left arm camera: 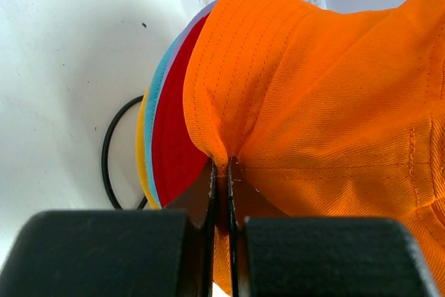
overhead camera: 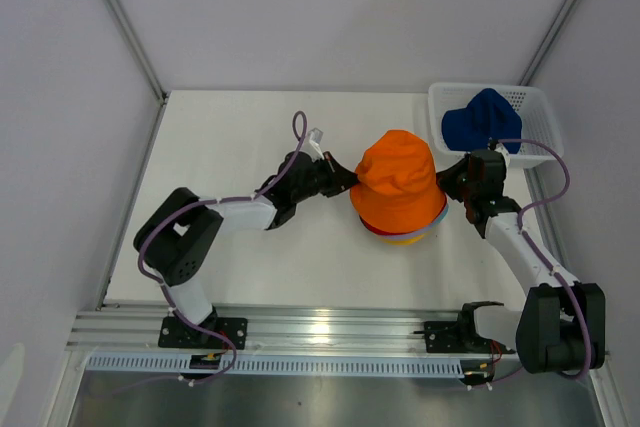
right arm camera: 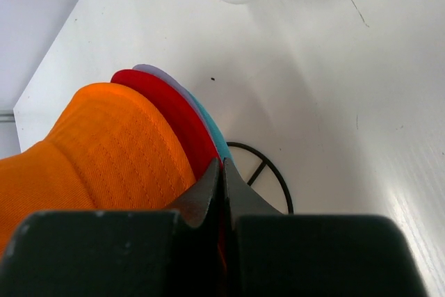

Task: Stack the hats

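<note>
**Operator:** Report the position of the orange hat (overhead camera: 397,182).

**Inspector:** It sits crown-up on top of the pile, near the middle of the table (overhead camera: 230,137); beneath it only brim edges show. From the top down these are the red hat (left arm camera: 174,151), the lavender hat (right arm camera: 158,73), the teal hat (left arm camera: 156,95) and the yellow hat (left arm camera: 141,145).

**Operator:** Condition of the left gripper (left arm camera: 220,172)?

**Inspector:** Clamped; its fingers pinch a fold of the orange hat's brim on the side facing the left arm; the fabric puckers where it enters the closed jaws.

**Operator:** Condition of the right gripper (right arm camera: 222,172)?

**Inspector:** Closed at the opposite brim; the fingers press flat together with a sliver of orange fabric between them; the edge of the red brim lies just beside the tips.

**Operator:** Location of the sixth hat?

**Inspector:** The dark blue hat (overhead camera: 483,122) lies crumpled inside the white mesh basket (overhead camera: 525,99) at the far right corner of the table, apart from the pile; the right arm reaches past the basket's near side.

**Operator:** What supports the pile?

**Inspector:** A black wire stand (right arm camera: 268,165); its ring-shaped base rests on the table below the brims and is partly hidden by them; the upper part is not visible.
</note>
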